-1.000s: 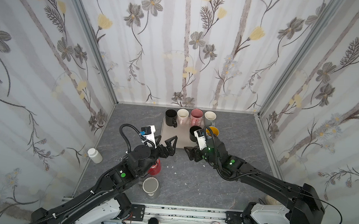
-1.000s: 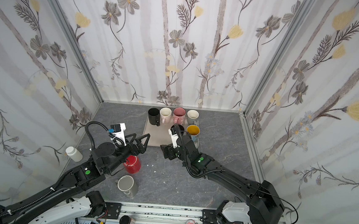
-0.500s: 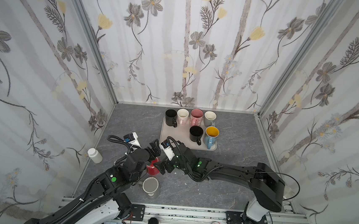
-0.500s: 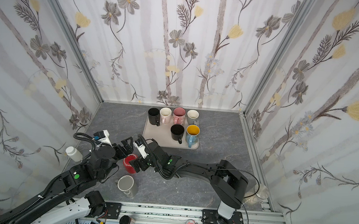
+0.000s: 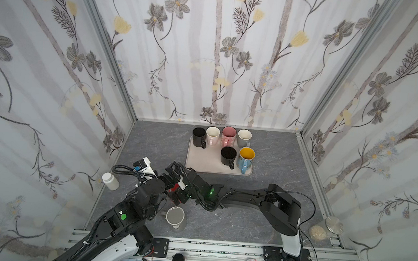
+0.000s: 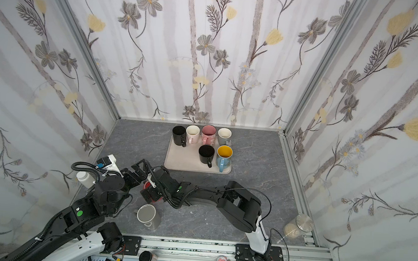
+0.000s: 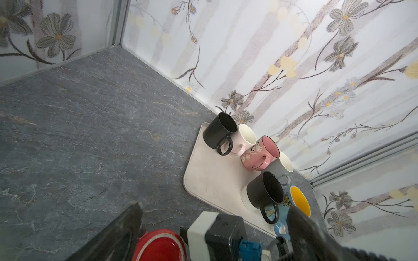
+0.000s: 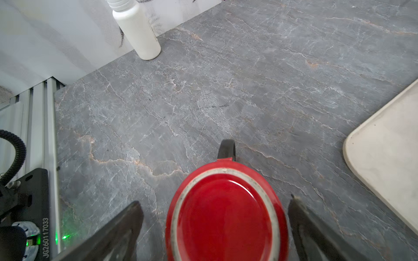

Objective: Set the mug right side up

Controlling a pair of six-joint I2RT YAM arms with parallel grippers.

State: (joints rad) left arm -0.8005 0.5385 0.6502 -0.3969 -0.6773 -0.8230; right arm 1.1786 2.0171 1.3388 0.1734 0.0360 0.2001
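A red mug (image 8: 226, 214) stands upside down on the grey table, its flat base up and its dark handle (image 8: 226, 149) pointing away from my right wrist. My right gripper (image 8: 216, 201) is open, one finger on each side of the mug and neither touching it. In both top views it reaches across to the left (image 5: 176, 183) (image 6: 145, 181), covering most of the mug (image 5: 172, 190). My left gripper (image 7: 213, 208) is open too and hovers close beside the mug (image 7: 159, 246), with the right wrist's camera between its fingers.
A grey mug (image 5: 175, 216) stands just in front of the red one. A cream tray (image 5: 205, 161) behind holds several upright mugs. A white bottle (image 5: 110, 181) stands by the left wall. A lidded jar (image 5: 326, 228) sits at the front right.
My right gripper swung from the tray across to the red mug and opened fully around it. My left gripper drew back and down toward the mug.
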